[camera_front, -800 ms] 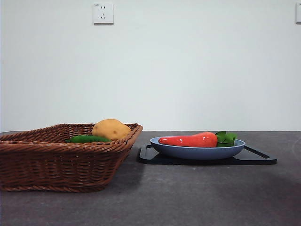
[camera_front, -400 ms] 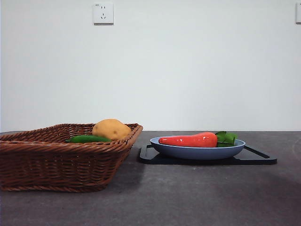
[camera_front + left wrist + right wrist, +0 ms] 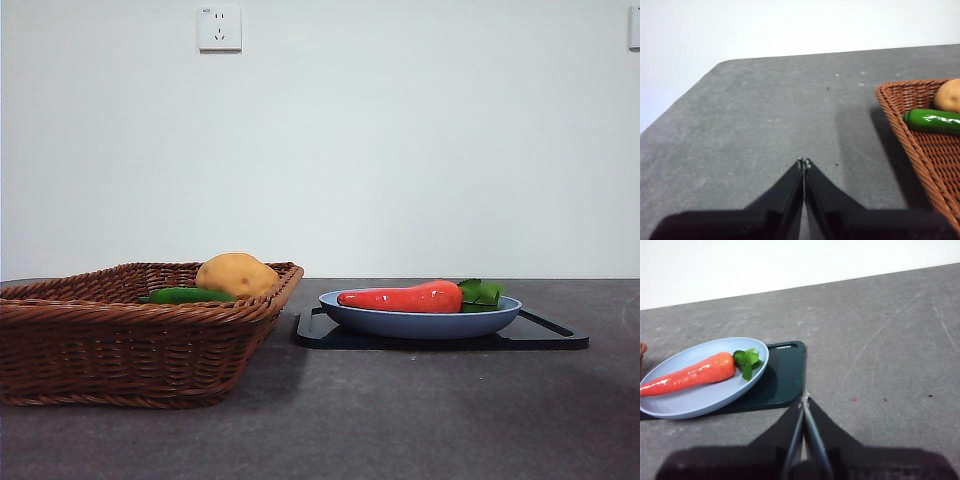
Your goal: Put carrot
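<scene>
The glossy orange-red carrot [image 3: 405, 298] with green leaves lies on its side in a blue plate [image 3: 420, 323] that rests on a dark tray [image 3: 545, 335]. The right wrist view shows the carrot [image 3: 689, 375] in the same plate [image 3: 695, 402], with the leaves toward my right gripper [image 3: 804, 399]. That gripper is shut, holds nothing and hovers over bare table beside the tray's corner. My left gripper [image 3: 803, 162] is shut and empty over the table, apart from the wicker basket [image 3: 920, 145]. Neither arm appears in the front view.
The brown wicker basket [image 3: 130, 345] stands at the left and holds a yellow-tan potato [image 3: 237, 274] and a slim green vegetable [image 3: 185, 295]. The grey table [image 3: 400, 420] ends at a white wall. The table's rounded corner [image 3: 720, 65] lies beyond the left gripper.
</scene>
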`<control>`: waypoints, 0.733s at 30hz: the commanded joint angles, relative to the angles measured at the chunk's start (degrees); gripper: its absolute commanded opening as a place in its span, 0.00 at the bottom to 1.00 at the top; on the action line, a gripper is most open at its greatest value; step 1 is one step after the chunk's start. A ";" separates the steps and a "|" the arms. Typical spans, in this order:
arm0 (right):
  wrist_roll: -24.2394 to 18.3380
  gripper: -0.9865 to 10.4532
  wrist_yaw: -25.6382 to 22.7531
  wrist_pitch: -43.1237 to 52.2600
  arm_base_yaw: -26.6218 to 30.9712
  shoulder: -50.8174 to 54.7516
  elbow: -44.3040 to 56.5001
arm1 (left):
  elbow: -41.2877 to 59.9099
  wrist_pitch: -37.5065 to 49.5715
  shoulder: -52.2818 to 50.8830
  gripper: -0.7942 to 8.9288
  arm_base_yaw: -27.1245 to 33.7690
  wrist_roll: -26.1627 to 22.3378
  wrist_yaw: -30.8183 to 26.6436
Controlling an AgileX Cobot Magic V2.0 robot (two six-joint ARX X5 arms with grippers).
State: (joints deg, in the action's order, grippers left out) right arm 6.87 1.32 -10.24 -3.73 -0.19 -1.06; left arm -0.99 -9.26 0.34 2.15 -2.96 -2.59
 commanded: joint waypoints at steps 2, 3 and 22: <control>0.39 0.09 -0.20 0.33 -0.02 0.20 0.55 | 0.61 0.66 -0.26 0.09 0.17 0.37 -0.11; 0.39 0.09 -0.20 0.33 -0.02 0.20 0.55 | 0.61 0.66 -0.26 0.09 0.17 0.37 -0.11; 0.39 0.09 -0.17 0.33 -0.02 0.20 0.55 | 0.61 0.66 -0.26 0.09 0.17 0.37 -0.11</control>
State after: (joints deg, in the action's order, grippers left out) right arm 6.87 1.32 -10.24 -3.73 -0.19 -1.06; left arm -0.99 -9.26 0.34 2.15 -2.94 -2.59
